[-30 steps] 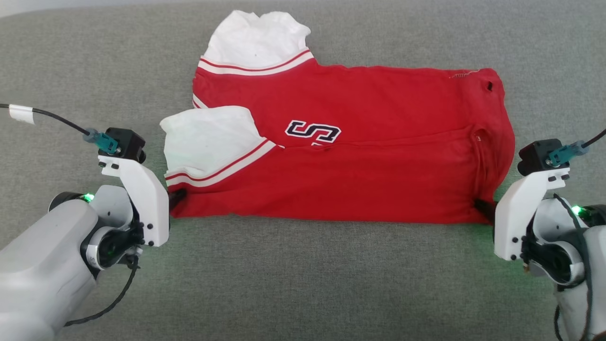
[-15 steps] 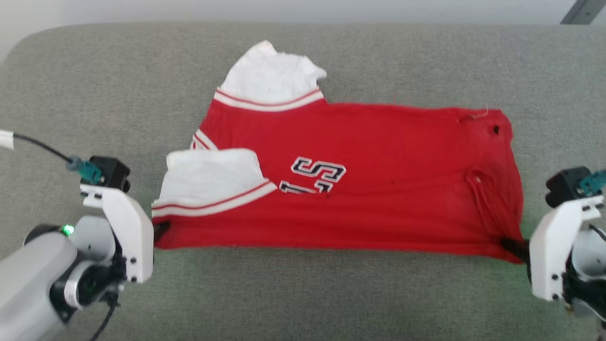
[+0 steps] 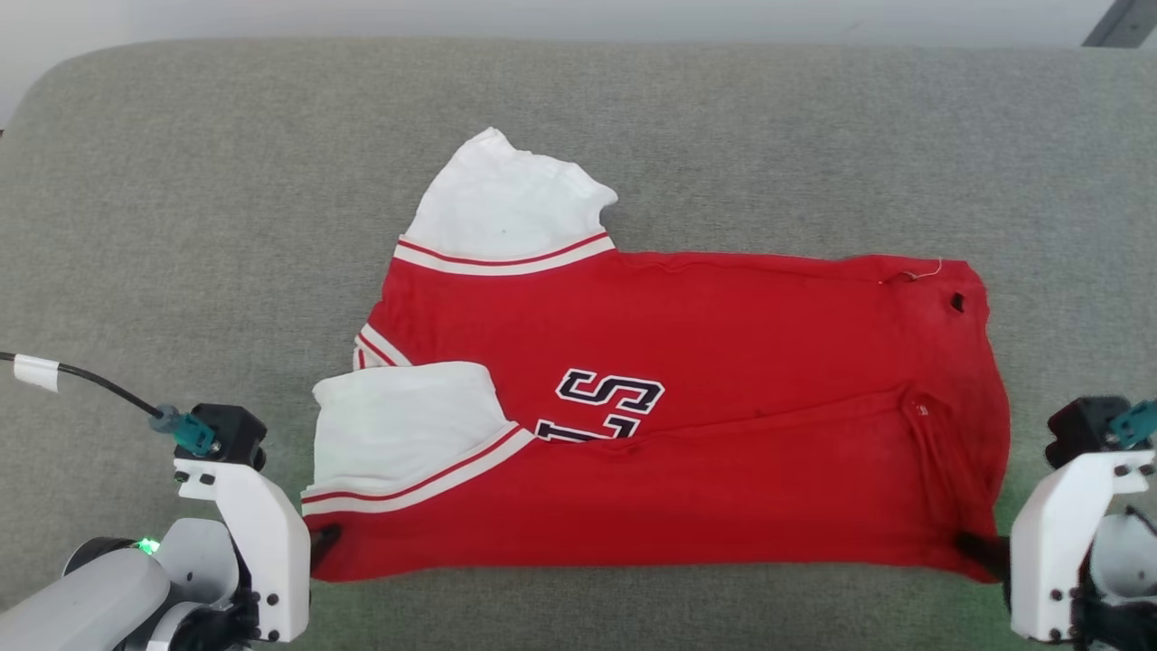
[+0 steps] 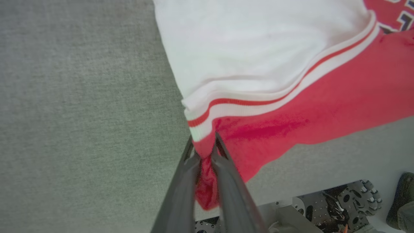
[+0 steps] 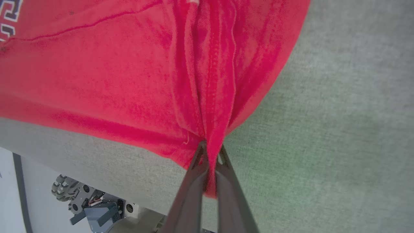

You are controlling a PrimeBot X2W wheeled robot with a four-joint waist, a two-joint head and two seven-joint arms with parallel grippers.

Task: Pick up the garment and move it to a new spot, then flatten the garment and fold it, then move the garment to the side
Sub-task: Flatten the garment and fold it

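The garment (image 3: 687, 380), bright red with white sleeve ends and stripe bands, lies spread sideways on the grey cushion (image 3: 181, 226), its lower part doubled over. At its near left corner my left gripper (image 3: 324, 540) is shut on the red fabric just below the white sleeve (image 3: 407, 420); the left wrist view shows cloth bunched between the fingers (image 4: 181, 181) of that gripper (image 4: 203, 144). My right gripper (image 3: 974, 545) is shut on the near right corner, where the right wrist view shows a pinched red fold (image 5: 210, 97) at the gripper (image 5: 211, 149).
The cushion's front edge runs close behind both grippers. Below it, the wrist views show my wheeled base (image 4: 339, 204) and pale floor (image 5: 13, 181). Wide bare cushion lies to the left, right and far side of the garment.
The camera tilted, so the whole scene sits lower in the picture. Both grippers kept hold of the near corners, and the garment's near edge has come toward the cushion's front edge.
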